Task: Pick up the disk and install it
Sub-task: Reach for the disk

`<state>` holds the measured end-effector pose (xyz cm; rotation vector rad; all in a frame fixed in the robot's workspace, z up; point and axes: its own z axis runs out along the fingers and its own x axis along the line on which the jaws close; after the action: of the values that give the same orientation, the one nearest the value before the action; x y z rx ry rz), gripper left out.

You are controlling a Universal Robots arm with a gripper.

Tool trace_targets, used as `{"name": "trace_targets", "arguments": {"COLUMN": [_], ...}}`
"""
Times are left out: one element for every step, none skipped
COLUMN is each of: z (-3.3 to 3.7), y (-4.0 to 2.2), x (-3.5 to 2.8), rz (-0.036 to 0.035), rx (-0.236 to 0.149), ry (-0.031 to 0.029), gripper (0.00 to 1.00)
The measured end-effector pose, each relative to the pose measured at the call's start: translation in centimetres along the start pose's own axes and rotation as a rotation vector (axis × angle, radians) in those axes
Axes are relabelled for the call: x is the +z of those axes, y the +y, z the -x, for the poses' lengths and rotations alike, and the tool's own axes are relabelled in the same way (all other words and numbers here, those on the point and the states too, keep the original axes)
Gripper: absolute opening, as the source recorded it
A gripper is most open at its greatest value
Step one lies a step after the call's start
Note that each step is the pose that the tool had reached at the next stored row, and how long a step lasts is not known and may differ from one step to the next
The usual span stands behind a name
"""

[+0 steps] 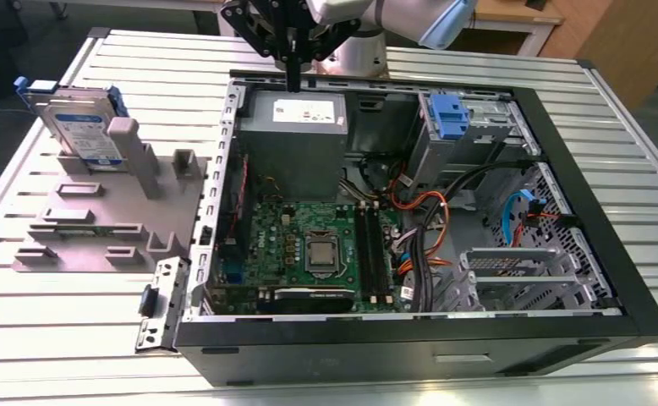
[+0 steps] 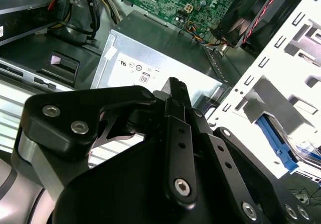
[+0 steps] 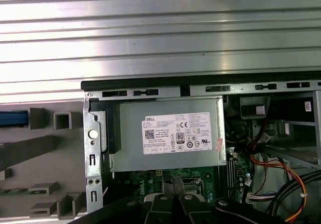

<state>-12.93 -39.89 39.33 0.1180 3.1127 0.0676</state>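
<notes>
In the exterior view the gripper (image 1: 293, 82) hangs over the computer case (image 1: 419, 342) at its far edge. It is well apart from the disk (image 1: 81, 127), which stands on edge in the grey fixture (image 1: 92, 241), long axis seemingly upright and label towards the camera. I judge the pick not yet begun; it calls for parting the claw. In the second wrist view the fingers (image 2: 175, 108) are pressed together, holding nothing. In the first wrist view I see the power supply (image 3: 168, 156) beneath.

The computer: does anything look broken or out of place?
Nothing looks damaged or spilled. The computer case lies on its side with its cover off, and the disk stands on edge in a grey holder beside it.
</notes>
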Motion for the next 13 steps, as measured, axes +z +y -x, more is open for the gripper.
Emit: {"name": "trace_targets", "arguments": {"z": [-0.01,-0.01,-0.02,-0.05,-0.05,-0.05,-0.07,-0.1,-0.11,-0.12,-0.14,-0.17,-0.2], "y": [0.0,0.0,0.0,0.0,-0.01,-0.01,-0.01,-0.01,-0.01,-0.01,-0.01,-0.01,-0.02], "x": [0.01,0.0,0.0,0.0,0.0,0.0,0.0,0.0,0.0,0.0,0.0,0.0,0.0], "rz": [0.0001,0.0001,0.0,0.0,0.0,0.0,0.0,0.0001,0.0001,0.0,0.0,0.0001,0.0001], "rx": [0.0,0.0,0.0,0.0,0.0,0.0,0.0,0.0,0.0,0.0,0.0,0.0,0.0], "ry": [-0.0001,0.0,0.0,0.0,0.0,0.0,0.0,0.0,0.0,0.0,0.0,0.0,-0.0001], "gripper": [0.11,0.11,0.11,0.11,0.11,0.11,0.11,0.11,0.11,0.11,0.11,0.11,0.11]}}
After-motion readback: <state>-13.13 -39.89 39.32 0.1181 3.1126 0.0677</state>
